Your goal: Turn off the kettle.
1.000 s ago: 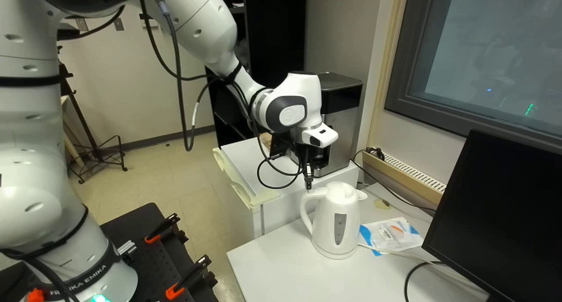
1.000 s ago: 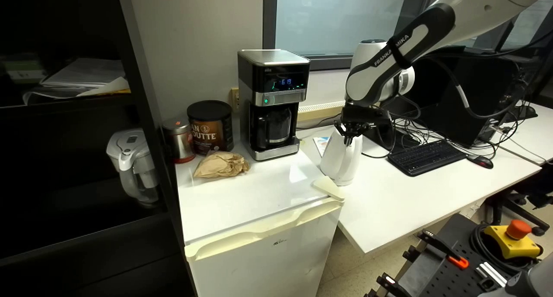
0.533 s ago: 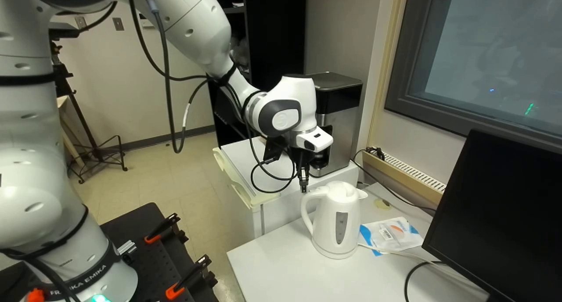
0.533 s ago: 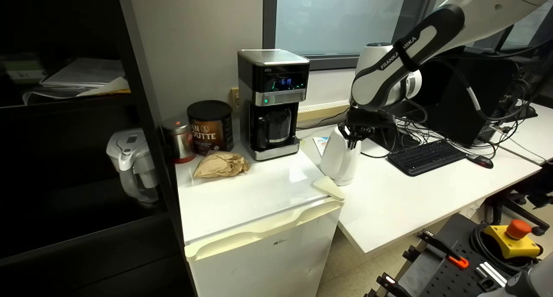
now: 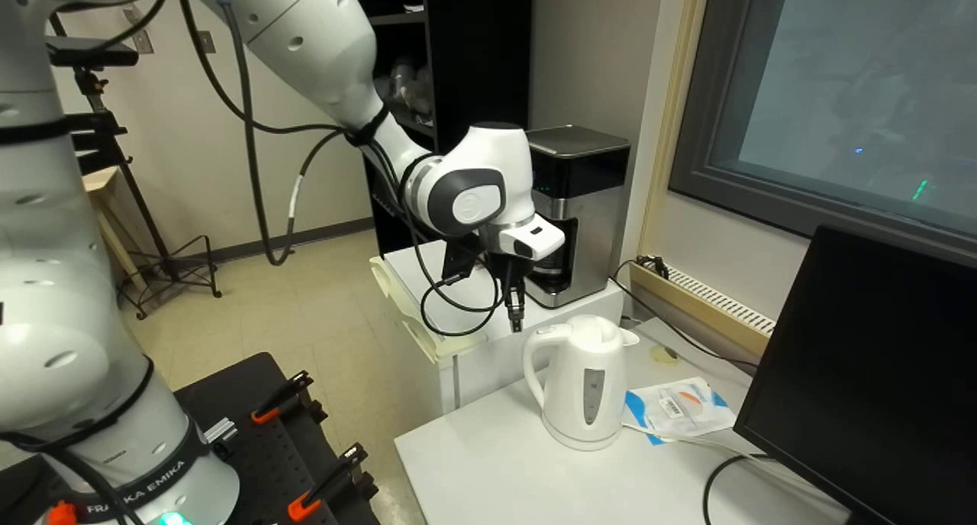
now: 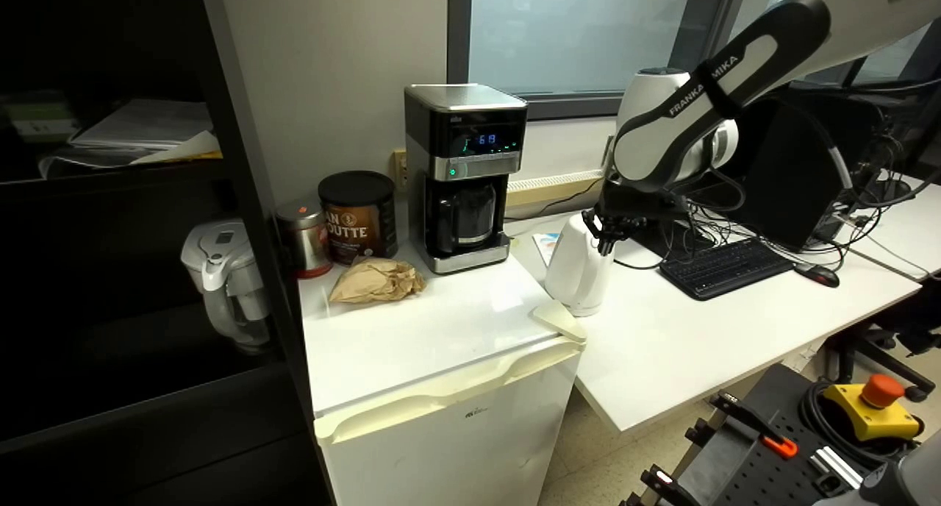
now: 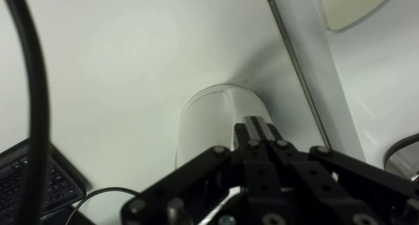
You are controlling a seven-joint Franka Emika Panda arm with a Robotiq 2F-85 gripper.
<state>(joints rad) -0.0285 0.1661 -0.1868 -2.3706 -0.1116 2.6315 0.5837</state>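
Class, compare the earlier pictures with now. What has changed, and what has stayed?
The hand has moved, with the arm, leftward in an exterior view, away from the kettle; nothing was visibly taken hold of or let go. The kettle and the coffee maker stayed in place.

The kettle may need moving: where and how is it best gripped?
Probably the upright stretch of its loop handle, from the side opposite the spout: the kettle stands upright, and a gap parts handle from body. The shut pincer must open first.
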